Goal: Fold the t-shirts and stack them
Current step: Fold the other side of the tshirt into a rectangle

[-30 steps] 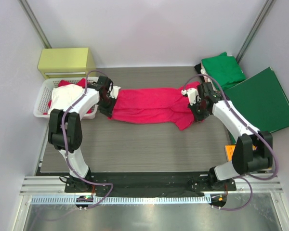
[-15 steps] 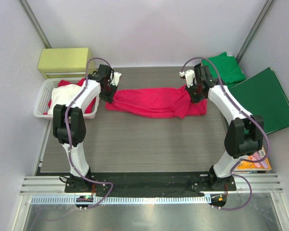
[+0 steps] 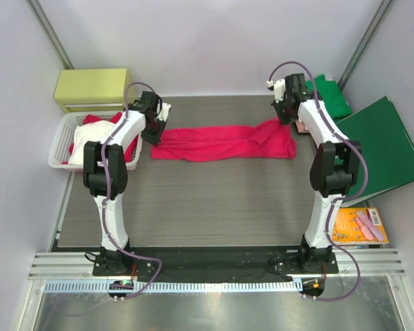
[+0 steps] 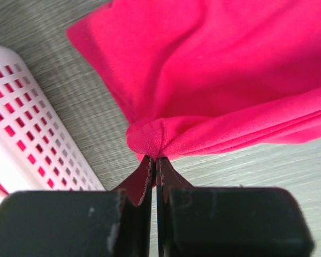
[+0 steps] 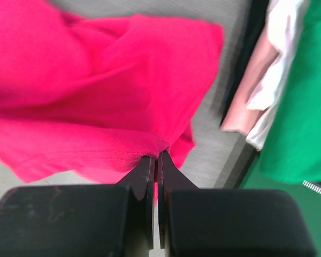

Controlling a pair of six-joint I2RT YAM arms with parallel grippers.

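The red shirt [image 3: 224, 143] lies pulled out in a long strip across the upper middle of the top view, on the gray table [image 3: 193, 207]. The left gripper [image 4: 155, 160] is pinched tight on the shirt's left end, near the white basket [image 3: 57, 150] at the left edge. The right gripper [image 5: 156, 158] is pinched tight on the shirt's right end. A green shirt [image 3: 334, 100] sits in the upper right corner. A pale pink shirt [image 5: 238, 107] lies just beside it. A dark green folder [image 3: 381, 148] lies at the right edge.
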